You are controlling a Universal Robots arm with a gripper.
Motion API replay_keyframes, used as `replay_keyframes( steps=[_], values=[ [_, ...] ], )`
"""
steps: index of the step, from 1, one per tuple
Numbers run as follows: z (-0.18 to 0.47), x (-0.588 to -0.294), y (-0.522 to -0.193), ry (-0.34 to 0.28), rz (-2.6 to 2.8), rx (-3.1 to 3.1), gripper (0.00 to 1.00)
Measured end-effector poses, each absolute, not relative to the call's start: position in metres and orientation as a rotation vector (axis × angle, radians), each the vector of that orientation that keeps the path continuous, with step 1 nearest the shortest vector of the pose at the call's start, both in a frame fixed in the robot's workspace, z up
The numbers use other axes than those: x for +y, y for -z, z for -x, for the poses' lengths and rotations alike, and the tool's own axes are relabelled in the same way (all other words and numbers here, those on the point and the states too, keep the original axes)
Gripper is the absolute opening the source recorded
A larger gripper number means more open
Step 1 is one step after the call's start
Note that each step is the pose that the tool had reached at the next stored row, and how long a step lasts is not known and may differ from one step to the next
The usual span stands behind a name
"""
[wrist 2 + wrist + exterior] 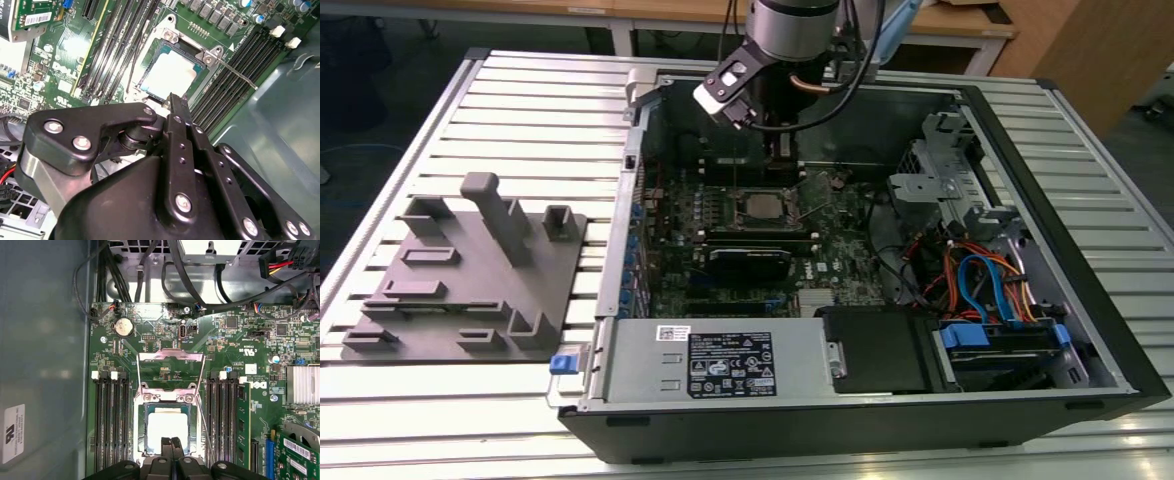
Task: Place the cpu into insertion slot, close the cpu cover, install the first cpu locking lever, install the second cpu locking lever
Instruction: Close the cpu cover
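Your claw (171,441) hangs pinched shut, empty, above the cpu (167,422) seated in the insertion slot (143,430). You likely want to push the open cpu cover (170,356) down squarely.

The cpu (167,426) is exposed from above, the cover (170,356) being swung back beyond it. Room at the sides is narrowed by memory slots (111,425), a thin lever (206,432) and, further out, the case wall (45,340). Cables (190,285) are strung past the board's edge.
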State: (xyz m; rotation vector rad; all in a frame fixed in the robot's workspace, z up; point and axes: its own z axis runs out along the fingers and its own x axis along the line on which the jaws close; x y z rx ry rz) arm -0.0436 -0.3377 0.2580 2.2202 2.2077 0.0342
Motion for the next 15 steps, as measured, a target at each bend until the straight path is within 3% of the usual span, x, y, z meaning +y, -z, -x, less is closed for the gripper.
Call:
replay_keyframes(
  steps=[15],
  values=[
    [0.0415,-0.3378,-0.2586,-0.024,-2.225,2.212,0.1]
  ],
)
